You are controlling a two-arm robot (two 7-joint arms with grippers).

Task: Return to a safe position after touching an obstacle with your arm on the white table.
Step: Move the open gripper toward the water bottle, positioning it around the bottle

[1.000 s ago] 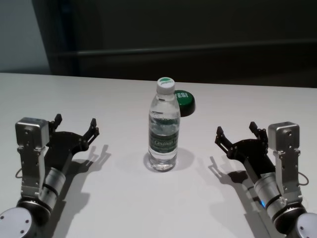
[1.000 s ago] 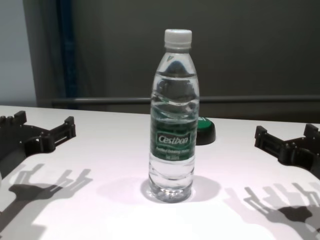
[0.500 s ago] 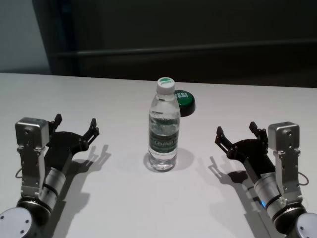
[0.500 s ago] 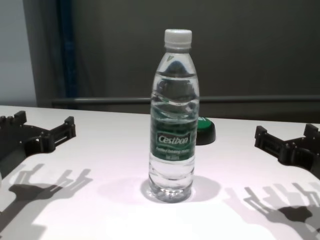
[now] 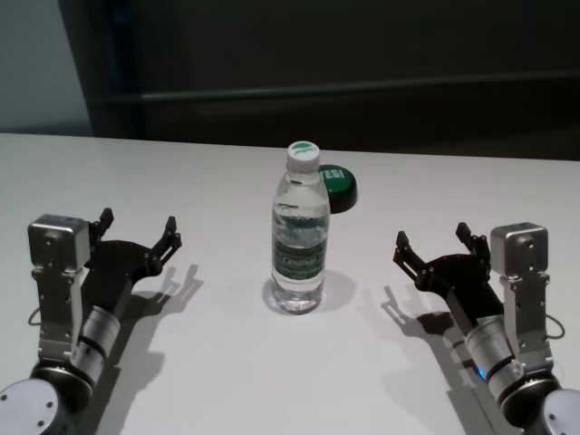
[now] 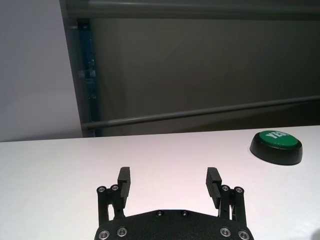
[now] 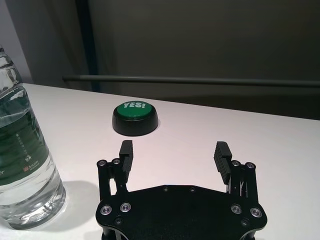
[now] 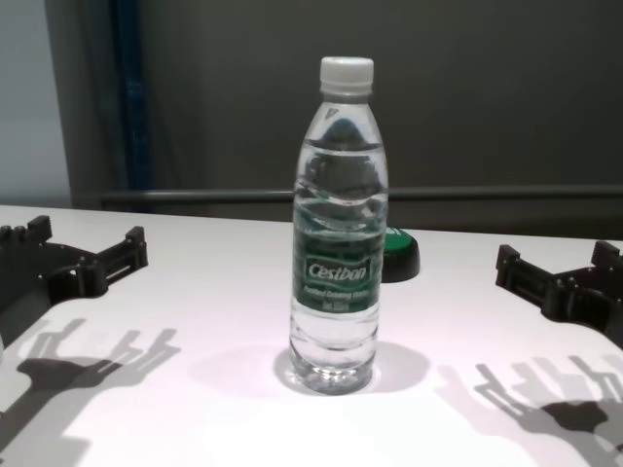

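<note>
The obstacle, a clear water bottle (image 5: 299, 240) with a white cap and green "Cestbon" label, stands upright in the middle of the white table (image 5: 227, 362); it also shows in the chest view (image 8: 337, 233) and at the edge of the right wrist view (image 7: 22, 160). My left gripper (image 5: 139, 233) is open and empty, well to the bottle's left, just above the table; it shows in the left wrist view (image 6: 170, 182). My right gripper (image 5: 433, 243) is open and empty, well to the bottle's right; it shows in the right wrist view (image 7: 173, 156). Neither arm touches the bottle.
A low black round button with a green "YES!" top (image 5: 337, 186) sits behind the bottle, slightly to its right; it also shows in the wrist views (image 6: 276, 146) (image 7: 135, 117). The table's far edge (image 5: 435, 154) meets a dark wall with a rail.
</note>
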